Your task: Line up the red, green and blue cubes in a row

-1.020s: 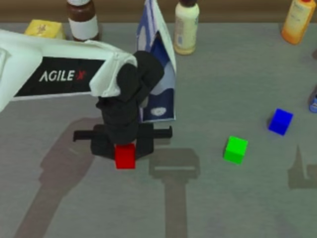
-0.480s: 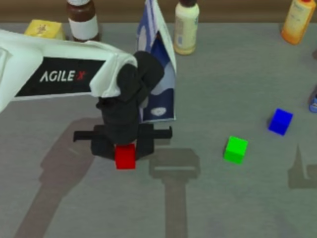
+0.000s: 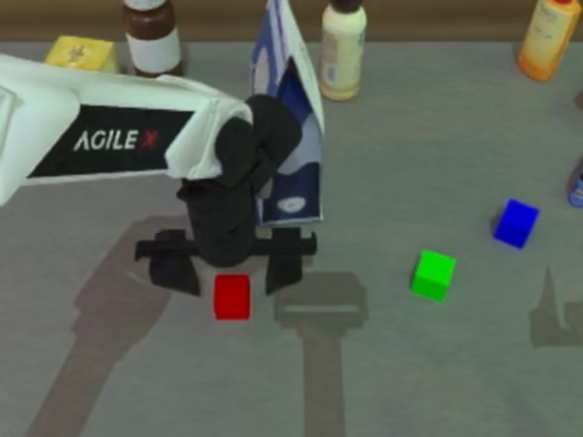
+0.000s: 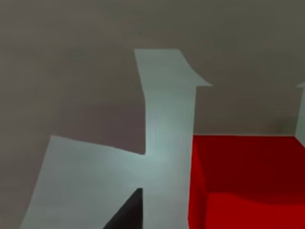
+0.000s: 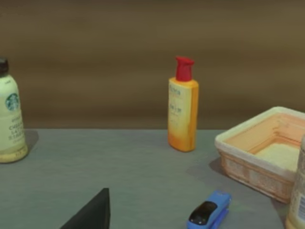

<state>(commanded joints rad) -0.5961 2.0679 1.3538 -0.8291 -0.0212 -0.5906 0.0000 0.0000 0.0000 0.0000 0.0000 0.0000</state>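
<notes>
The red cube (image 3: 231, 297) rests on the grey table, left of centre, and fills the near right of the left wrist view (image 4: 248, 186). My left gripper (image 3: 230, 271) hovers over it, open, with one finger on each side and a gap to the cube; one dark fingertip (image 4: 126, 217) shows apart from the cube. The green cube (image 3: 433, 274) lies to the right, and the blue cube (image 3: 516, 223) farther right and a little back. My right gripper (image 5: 152, 225) is outside the top view; one finger (image 5: 93, 214) shows, standing wide, with nothing held.
A blue and white carton (image 3: 291, 137) stands just behind the left gripper. Along the back are a brown jar (image 3: 152, 36), a yellow box (image 3: 82, 53), a cream bottle (image 3: 343, 50) and an orange bottle (image 3: 549, 36). A blue stapler (image 5: 208, 214) and a basket (image 5: 248, 157) are near the right arm.
My left gripper has opened and let go of the red cube, which now sits on the table slightly nearer the front. The green and blue cubes have not moved.
</notes>
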